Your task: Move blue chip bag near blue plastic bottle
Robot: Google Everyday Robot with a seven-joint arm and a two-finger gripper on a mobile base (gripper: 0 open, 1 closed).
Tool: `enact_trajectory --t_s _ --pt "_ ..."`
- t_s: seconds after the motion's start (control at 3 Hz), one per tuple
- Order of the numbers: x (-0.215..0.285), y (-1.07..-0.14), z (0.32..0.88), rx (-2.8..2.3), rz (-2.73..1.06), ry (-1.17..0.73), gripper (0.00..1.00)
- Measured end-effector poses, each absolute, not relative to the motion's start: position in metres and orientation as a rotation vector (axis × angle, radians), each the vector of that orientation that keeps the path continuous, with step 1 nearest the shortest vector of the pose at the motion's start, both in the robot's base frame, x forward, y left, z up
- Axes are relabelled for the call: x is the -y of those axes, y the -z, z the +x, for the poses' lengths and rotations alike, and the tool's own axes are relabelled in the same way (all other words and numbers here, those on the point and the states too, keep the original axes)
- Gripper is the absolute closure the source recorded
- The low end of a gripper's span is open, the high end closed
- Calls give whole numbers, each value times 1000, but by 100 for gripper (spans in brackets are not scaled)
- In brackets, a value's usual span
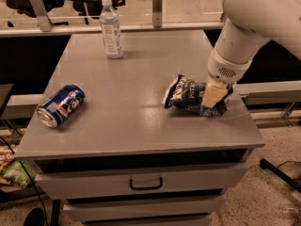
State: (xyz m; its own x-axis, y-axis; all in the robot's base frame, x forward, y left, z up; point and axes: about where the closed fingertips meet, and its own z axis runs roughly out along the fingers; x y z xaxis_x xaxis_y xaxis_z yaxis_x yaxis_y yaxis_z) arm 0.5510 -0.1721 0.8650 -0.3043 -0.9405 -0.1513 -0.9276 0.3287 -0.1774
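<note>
Bag (186,94): dark navy foil, white lettering, crumpled. On right half of worktop (141,126), near right edge, slightly forward of centre. Left end curled up off the surface; right end inside the hand.

Hand (217,99): low at bag's right end, clenched on bag. Cream finger (214,95) across the near side of the foil, darker one behind it. Foil bunched around the grip.

Arm (254,22): white, coming down from upper right to the hand.

Bottle (111,29): clear, white cap, pale label, upright. At back of worktop, left of centre. Well apart from bag, diagonally across the surface.

Can (61,105): blue, lying on its side, front left of worktop near left edge. Well apart from both bag and bottle.

Drawer (146,182): below worktop front, shut, dark handle at centre.
</note>
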Motion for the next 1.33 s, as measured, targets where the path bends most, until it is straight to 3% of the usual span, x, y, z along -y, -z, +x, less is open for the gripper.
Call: enact_trajectory --t_s 0.33,1.33 --pt "158 -883 574 -2329 -1714 85 100" --pt "79 -903 679 -2284 -1683 -97 100"
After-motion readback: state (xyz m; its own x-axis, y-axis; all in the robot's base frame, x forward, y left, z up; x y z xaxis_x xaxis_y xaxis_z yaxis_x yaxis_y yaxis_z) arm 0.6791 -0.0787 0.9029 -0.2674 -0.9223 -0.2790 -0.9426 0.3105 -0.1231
